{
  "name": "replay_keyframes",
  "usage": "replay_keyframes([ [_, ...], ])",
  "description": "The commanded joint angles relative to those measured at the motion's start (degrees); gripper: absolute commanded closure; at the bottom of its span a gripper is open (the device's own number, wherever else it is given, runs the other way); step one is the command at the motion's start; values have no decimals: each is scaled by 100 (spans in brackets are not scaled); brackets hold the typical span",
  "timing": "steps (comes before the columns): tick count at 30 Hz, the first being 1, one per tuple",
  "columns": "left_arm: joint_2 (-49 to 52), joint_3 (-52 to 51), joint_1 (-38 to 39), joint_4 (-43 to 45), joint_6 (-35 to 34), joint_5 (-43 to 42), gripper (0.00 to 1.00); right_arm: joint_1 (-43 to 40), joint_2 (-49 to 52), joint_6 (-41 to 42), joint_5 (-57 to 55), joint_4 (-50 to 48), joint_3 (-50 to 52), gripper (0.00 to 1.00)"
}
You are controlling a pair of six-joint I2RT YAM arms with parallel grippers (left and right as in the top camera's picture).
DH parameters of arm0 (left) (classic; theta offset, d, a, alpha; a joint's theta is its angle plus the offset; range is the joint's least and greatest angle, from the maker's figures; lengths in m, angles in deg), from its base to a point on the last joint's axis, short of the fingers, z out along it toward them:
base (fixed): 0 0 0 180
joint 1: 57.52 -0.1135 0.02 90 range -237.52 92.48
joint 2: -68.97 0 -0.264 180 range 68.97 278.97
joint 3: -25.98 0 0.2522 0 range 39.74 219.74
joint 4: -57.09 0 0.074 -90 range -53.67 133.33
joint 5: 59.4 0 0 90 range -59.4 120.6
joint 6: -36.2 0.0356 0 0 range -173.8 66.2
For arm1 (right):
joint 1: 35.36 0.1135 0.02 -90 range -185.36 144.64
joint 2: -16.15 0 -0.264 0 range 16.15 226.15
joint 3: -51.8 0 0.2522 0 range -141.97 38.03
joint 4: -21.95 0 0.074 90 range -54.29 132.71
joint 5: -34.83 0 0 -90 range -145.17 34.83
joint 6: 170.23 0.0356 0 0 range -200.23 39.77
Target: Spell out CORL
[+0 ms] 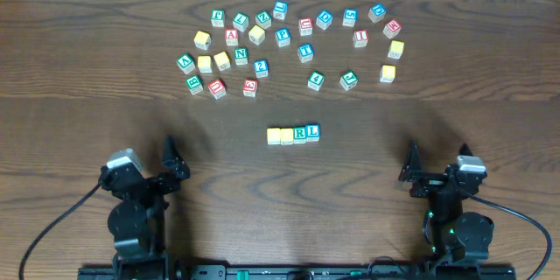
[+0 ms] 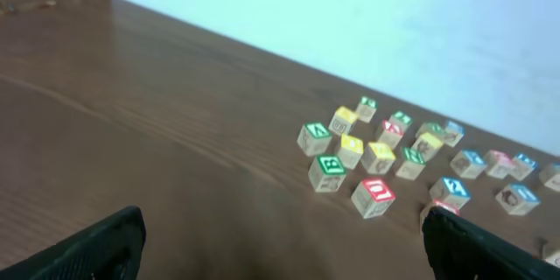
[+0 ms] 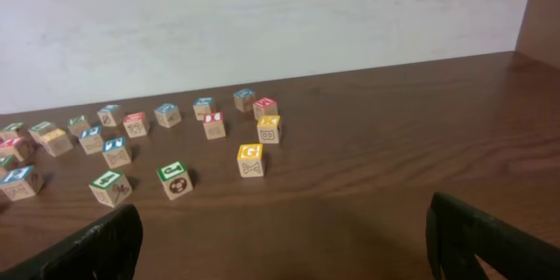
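Row (image 1: 293, 134) of four touching blocks sits mid-table, apparently aligned to read as one word; only R and L are legible. Left gripper (image 2: 284, 249) and right gripper (image 3: 280, 241) are wide open and empty, well apart from it, probably to leave the row undisturbed.

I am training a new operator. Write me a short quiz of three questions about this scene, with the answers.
1. True or false: the left end effector holds a block.
2. How many blocks make up the row of blocks near the middle of the table?
3. In the overhead view, which letter shows on the rightmost block of that row? A) R B) L C) O

Key: 1 false, it is open and empty; 2 four; 3 B.
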State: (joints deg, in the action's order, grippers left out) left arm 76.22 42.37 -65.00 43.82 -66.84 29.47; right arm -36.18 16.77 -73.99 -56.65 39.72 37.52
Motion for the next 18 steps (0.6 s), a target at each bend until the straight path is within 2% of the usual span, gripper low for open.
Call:
replay_keyframes([
  [1,-463,-245,-4,-76,98,33,0,-26,-33,-76,13,11,20,1],
  [3,-734,-240,-4,-457,98,35,0,-26,-33,-76,13,11,20,1],
  [18,-691,-240,-11,-452,98,39,0,-26,-33,-76,13,11,20,1],
])
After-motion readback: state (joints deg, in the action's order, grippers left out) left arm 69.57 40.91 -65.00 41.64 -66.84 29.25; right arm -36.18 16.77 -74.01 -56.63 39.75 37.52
